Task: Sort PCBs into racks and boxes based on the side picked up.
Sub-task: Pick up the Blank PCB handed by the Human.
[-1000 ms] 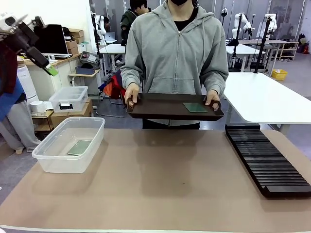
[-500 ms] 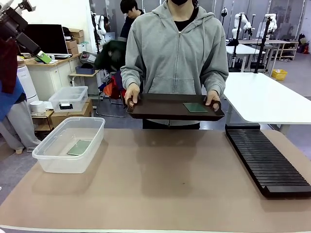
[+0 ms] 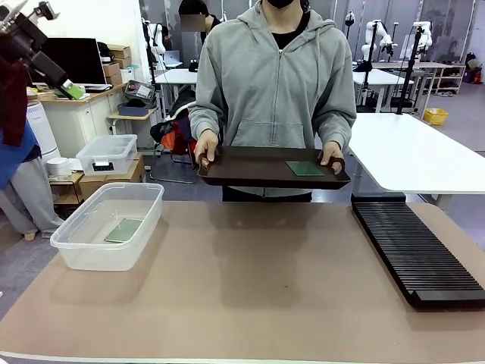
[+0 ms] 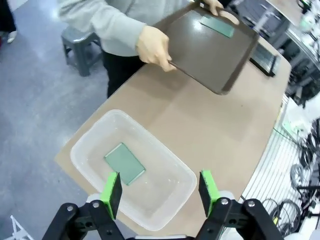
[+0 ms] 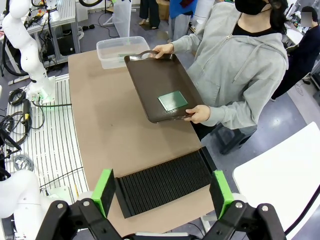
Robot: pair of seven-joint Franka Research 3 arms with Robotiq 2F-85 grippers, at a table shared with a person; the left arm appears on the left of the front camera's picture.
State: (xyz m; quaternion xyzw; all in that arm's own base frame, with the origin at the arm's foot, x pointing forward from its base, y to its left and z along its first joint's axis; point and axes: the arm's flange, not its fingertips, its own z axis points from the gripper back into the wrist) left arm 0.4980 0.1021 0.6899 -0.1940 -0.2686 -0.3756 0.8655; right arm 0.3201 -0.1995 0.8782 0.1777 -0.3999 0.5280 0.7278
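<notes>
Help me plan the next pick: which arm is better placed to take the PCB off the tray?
Likely right: the PCB lies at the tray's right end, near the rack; the left gripper hangs above the tub.

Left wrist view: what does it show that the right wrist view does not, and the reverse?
Left wrist: the open left hand and a PCB lying flat inside the clear tub. Right wrist: the open right hand and the black rack's full row of slots. Both: the tub, and the brown tray the person holds with the other PCB on it.
</notes>
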